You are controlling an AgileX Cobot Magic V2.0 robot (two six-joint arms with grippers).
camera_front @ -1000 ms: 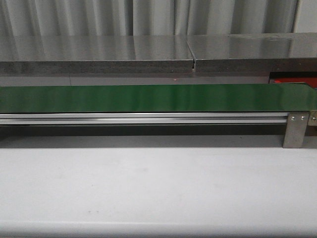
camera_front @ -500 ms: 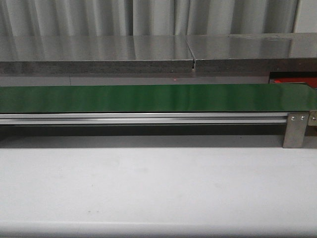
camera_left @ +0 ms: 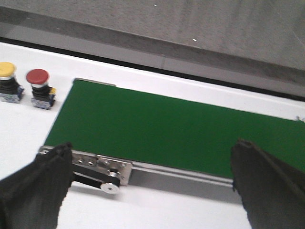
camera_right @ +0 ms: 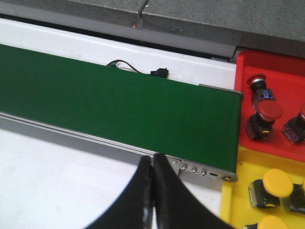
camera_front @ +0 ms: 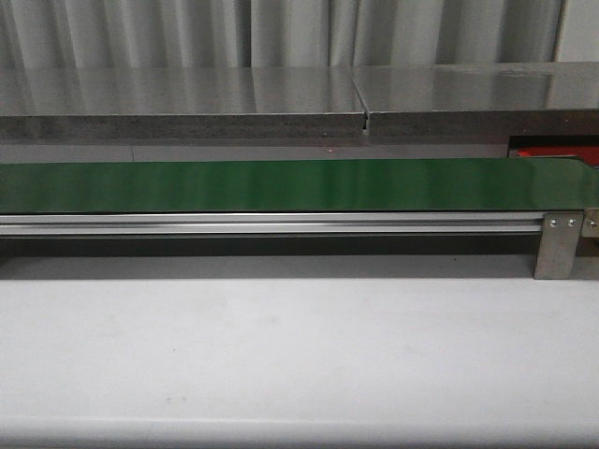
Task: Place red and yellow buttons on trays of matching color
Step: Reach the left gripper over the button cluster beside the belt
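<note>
Red button and yellow button stood side by side off the green belt's ten o'clock corner: rigid, light, best pinched at the square base. Left gripper gaped wide; right gripper was pressed closed, empty.

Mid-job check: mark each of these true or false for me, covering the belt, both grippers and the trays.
1. The green belt carries a button. False: it is bare.
2. The left gripper is open. True.
3. The right gripper is open. False: its fingers are pressed together, holding nothing.
4. A yellow button and a red button stand beside the belt's end. True.
5. The red tray holds yellow buttons. False: red ones.
</note>
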